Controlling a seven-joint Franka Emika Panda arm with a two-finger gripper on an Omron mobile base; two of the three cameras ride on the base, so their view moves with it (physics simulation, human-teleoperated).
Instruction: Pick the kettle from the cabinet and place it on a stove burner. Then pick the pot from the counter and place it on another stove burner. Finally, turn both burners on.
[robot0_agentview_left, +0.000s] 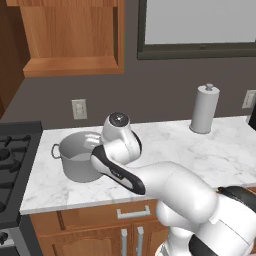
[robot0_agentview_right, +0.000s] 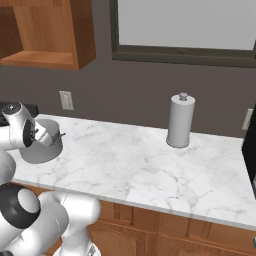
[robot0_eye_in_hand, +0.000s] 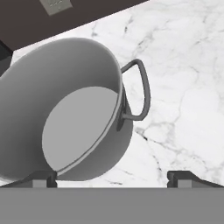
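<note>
Currently we hold our claw above the pot, its two dark fingertips spread wide with nothing between them; one tip sits over the pot's near rim and the other over bare marble beside it. From the hand view we look down into the grey pot, its inside bare, one loop handle sticking out toward the veined worktop. That pot stands on the white marble worktop near its left end, just beside the black range with its grates. Farther right along the worktop, well apart from the pot, stands a tall grey cylinder with a knob top, close to the dark wall. Above the pot's end hangs the brown wooden cabinet.
</note>
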